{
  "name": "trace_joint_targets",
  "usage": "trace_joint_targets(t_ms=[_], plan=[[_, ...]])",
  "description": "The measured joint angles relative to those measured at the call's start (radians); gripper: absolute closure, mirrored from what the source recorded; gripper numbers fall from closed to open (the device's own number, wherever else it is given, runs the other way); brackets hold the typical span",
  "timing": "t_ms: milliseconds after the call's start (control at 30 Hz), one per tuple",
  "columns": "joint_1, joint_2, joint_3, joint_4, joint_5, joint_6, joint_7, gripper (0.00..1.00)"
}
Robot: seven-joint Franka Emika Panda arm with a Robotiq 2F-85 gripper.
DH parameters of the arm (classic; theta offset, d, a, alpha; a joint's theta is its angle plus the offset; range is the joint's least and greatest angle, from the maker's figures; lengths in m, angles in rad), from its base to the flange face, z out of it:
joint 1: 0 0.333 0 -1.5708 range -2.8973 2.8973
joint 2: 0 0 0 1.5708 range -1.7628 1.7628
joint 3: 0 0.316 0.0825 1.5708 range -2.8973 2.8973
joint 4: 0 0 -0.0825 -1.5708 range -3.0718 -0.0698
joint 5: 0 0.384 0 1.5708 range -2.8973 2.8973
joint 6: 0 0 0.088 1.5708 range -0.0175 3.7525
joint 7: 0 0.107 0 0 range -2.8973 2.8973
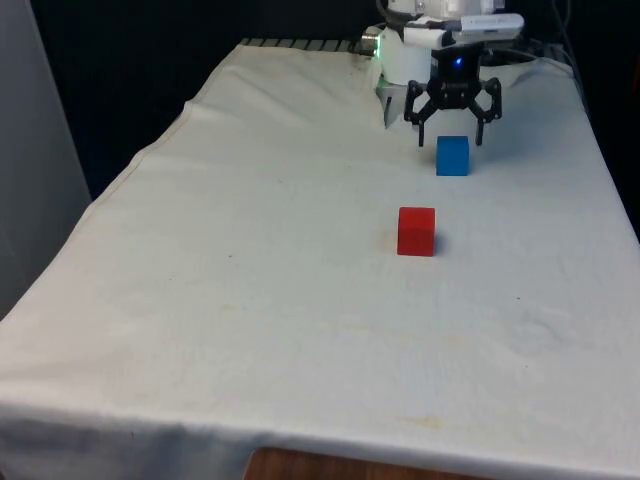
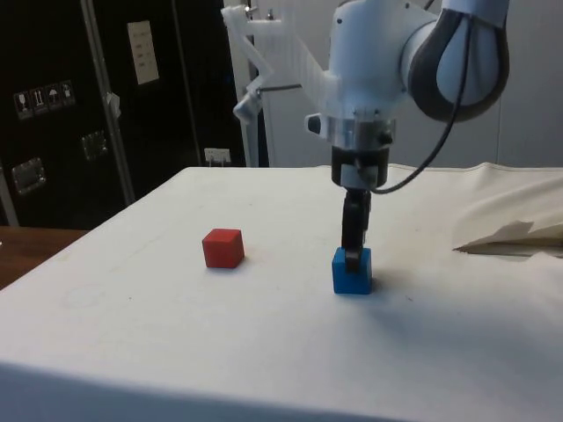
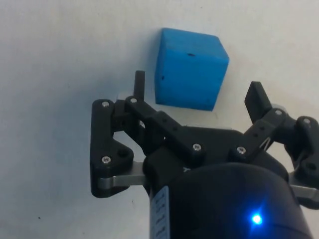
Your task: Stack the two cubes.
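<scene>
The tool (image 1: pixel 452 138) is seen hanging low over the blue cube (image 1: pixel 452 156) at the far end of the desk (image 1: pixel 250 300), its fingers spread wide and nothing held between them. In the wrist view the blue cube (image 3: pixel 190 68) lies between the two fingertips (image 3: pixel 139 79), which stand clear of its sides (one on each flank, not touching). In the side view the tool (image 2: pixel 354 255) reaches down to about the cube's top edge. The red cube (image 1: pixel 416 231) rests alone on the white cloth, nearer the front camera and apart from the blue one; in the side view it (image 2: pixel 223 248) sits well clear of the blue cube (image 2: pixel 352 271).
</scene>
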Motion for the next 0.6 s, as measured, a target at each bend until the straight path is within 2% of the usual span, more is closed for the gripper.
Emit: trace_joint_targets(t_ms=[167, 400, 433, 500, 600], plan=[[0.0, 0.048, -0.003, 0.0, 0.0, 0.049, -0.003, 0.0], [0.0, 0.045, -0.003, -0.006, 0.0, 0.05, -0.005, 0.0], [0.0, 0.045, -0.003, -0.006, 0.0, 0.05, -0.005, 0.03], [0.0, 0.045, -0.003, -0.005, 0.0, 0.05, -0.005, 0.2], [0.0, 0.045, -0.003, -0.005, 0.0, 0.05, -0.005, 0.54]])
